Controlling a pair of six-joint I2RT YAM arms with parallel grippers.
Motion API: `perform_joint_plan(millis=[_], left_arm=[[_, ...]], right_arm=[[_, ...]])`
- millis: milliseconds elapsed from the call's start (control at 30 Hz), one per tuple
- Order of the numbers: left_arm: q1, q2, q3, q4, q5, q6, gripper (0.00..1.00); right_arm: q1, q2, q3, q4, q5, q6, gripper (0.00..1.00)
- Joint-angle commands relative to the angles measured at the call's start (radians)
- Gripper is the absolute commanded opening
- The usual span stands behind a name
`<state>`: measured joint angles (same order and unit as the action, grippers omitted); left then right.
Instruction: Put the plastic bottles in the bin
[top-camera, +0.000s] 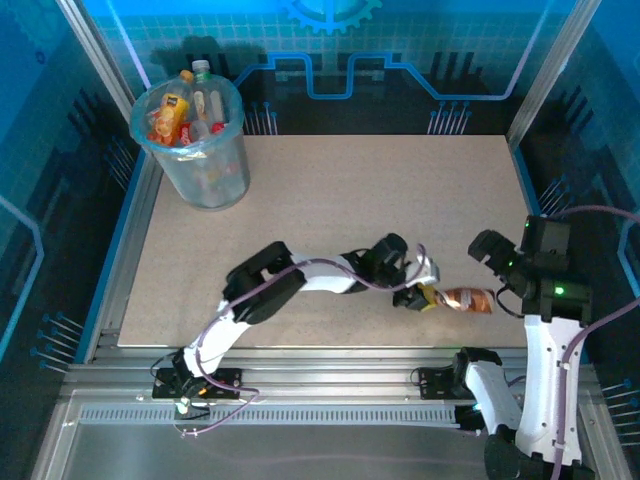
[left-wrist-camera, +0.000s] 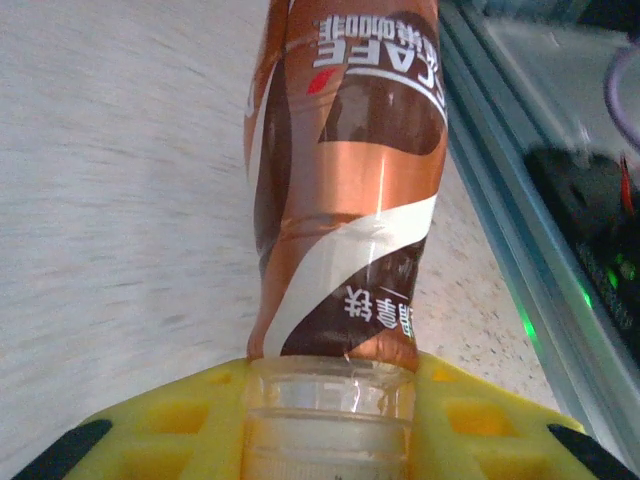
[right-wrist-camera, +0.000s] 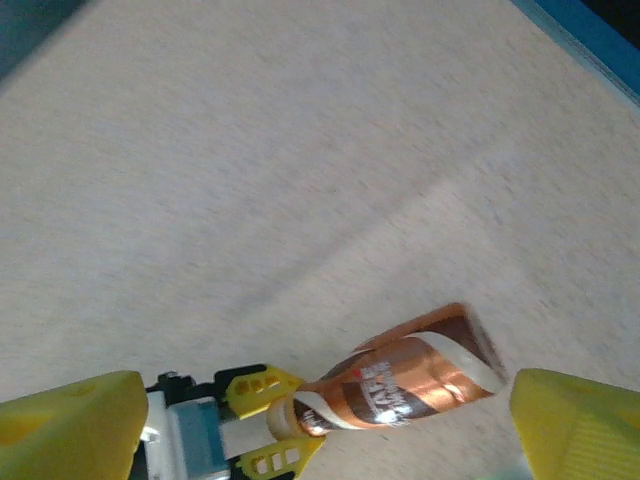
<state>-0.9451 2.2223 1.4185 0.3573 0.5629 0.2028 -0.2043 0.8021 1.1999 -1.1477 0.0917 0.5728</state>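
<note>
Top external view: left arm reaches low from its base, elbow bent, left tool (top-camera: 415, 296) pinching the neck of the brown bottle (top-camera: 467, 300). Right arm stands upright; right tool (top-camera: 498, 270) is spread wide well above the bottle's base. The speckled beige desk (top-camera: 330, 200) sits inside blue-panelled walls. The bottle's long axis runs straight out from the left tool, base toward the right tool; it appears to lie on the desk. The bin (top-camera: 205, 175), holding other bottles (top-camera: 185, 115), stands well away from both tools.
</note>
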Motion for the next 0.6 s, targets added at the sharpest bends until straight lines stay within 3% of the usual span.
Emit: perform_joint_plan(millis=[0,133,300,467,567], left_arm=[[0.096,-0.221,-0.101,0.159,-0.102,-0.157,0.00],[0.189,-0.454,-0.174,0.024,-0.217,-0.190,0.00],[0.325,-0.666,-0.087,-0.334,-0.399,-0.185,0.00],[0.516,-0.711,0.155,-0.713,-0.541,-0.196,0.00],[0.651,-0.660,0.330,-0.909,-0.554,-0.190,0.00]], right_arm=[[0.005,0.043,0.137,0.081,-0.110,0.061,0.91],[0.114,0.130,0.290,0.135,-0.094,0.129,0.88],[0.438,0.250,0.445,0.172,0.139,0.126,0.88],[0.670,0.355,0.504,0.202,0.266,0.104,0.89],[0.774,0.400,0.504,0.221,0.325,0.092,0.90]])
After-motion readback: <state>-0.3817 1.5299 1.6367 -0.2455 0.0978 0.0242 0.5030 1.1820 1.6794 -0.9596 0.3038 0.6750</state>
